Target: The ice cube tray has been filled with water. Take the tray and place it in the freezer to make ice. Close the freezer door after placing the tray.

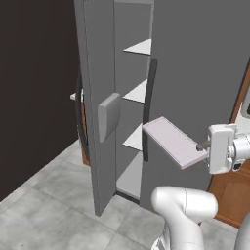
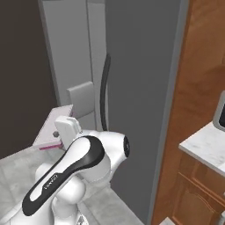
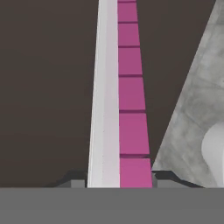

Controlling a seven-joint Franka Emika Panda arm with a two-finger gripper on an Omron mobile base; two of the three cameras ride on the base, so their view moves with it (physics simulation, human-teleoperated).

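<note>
Tool [image 1: 201,146] clamped on one ice cube tray [image 1: 173,141], held flat in the air at 12 o'clock of the hand. Freezer door [image 1: 97,112] stands open; three white shelves show inside the freezer [image 1: 131,97].

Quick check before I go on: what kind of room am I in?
Most likely a kitchen: a tall grey side-by-side refrigerator with its freezer door open on white shelves, wooden cabinets under a marble counter, tiled floor.

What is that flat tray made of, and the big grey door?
The ice cube tray looks like smooth matte plastic: pale on top, with magenta cells along its underside. The freezer door looks like painted or brushed metal, flat grey without shine; I can't be sure.
</note>
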